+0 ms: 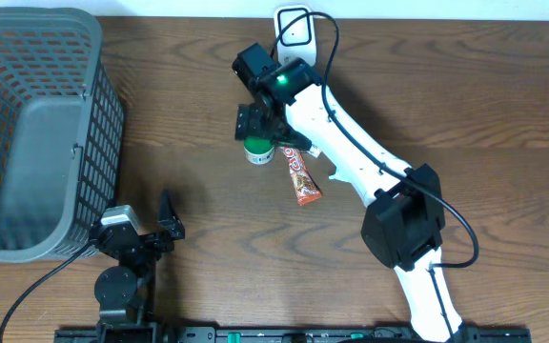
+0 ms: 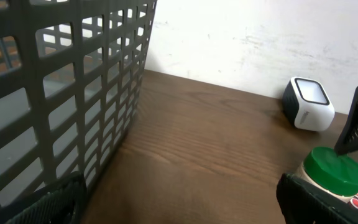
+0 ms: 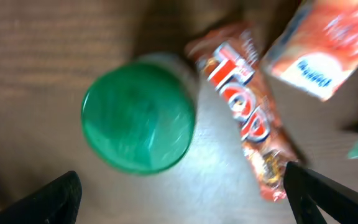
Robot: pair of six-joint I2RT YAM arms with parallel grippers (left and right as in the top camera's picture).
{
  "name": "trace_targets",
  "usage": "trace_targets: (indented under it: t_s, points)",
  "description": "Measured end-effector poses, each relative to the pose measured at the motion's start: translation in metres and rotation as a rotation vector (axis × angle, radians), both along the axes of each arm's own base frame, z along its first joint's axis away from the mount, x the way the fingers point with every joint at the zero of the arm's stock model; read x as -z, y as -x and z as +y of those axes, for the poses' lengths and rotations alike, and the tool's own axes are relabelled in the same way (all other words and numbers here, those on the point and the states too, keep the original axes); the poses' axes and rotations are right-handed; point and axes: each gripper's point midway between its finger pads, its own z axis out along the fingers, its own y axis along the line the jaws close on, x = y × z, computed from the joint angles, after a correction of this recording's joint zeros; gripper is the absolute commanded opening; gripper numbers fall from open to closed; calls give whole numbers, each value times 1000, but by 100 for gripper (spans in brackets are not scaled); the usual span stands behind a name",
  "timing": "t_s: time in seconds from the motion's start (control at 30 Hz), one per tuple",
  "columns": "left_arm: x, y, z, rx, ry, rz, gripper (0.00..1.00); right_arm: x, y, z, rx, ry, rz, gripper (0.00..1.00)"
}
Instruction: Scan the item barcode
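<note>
Both hands wide, empty | step: right hand over green-lid jar, pre-grab I reckon | next: lower, pinch jar, carry it to scanner | left hand parked by basket

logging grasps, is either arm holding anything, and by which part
Nothing is held. The right gripper is open above the green-lidded jar, fingers clear of it; the left gripper is open and empty beside the basket.

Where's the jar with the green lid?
In the overhead view, the green-lidded jar stands near the middle of the table. It is just left of the orange candy bar, directly under the open right gripper.
</note>
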Motion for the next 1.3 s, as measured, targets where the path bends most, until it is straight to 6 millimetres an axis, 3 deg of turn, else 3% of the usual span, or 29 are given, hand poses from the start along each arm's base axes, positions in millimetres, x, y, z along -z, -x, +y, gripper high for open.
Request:
trace_targets:
  t_s: [0.27,0.43,0.63,0.83,1.07,1.3]
  points:
    - [0,0,0,0,0,0,98,4,-18,-3,20,39,-76,99]
    - [0,0,0,0,0,0,98,4,-26,9,12,19,-124,99]
    - [0,0,0,0,0,0,98,26,-20,31,-29,22,-120,99]
    - [0,0,0,0,0,0,98,50,-19,38,-44,38,-103,99]
    - [0,0,0,0,0,0,98,67,-23,35,-50,56,-90,82]
    - [0,0,0,0,0,0,98,74,-22,34,-65,70,-82,72]
